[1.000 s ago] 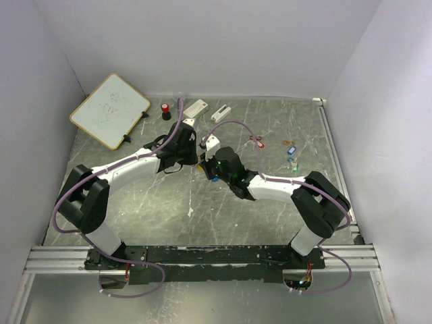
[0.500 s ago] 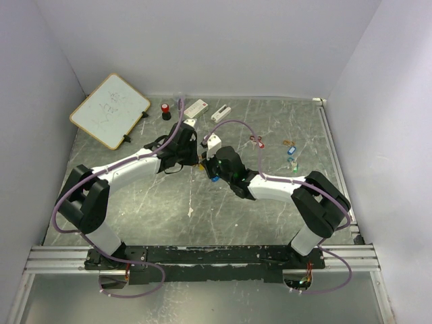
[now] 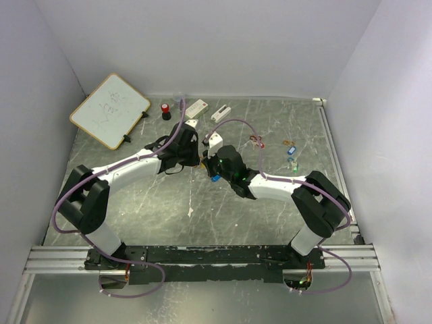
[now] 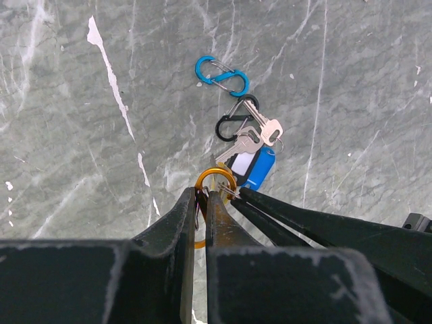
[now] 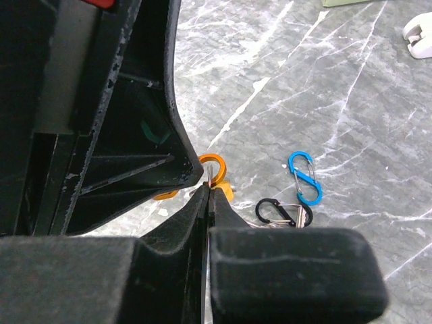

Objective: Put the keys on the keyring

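Soft, even light falls from above; shadows on the grey table [image 3: 155,202] are faint and soft-edged. The overhead view is slightly grainy. In the wrist views the table is sharp, while the left claw [image 4: 201,199] and right claw [image 5: 209,192] loom dark, slightly blurred.

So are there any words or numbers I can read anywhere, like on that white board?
No text here can be read.
Whiteboard: faint scribbled marks, too small and blurred to read.
Silver keys: any stamping is too small to make out.
Blue key tag: no writing shows.
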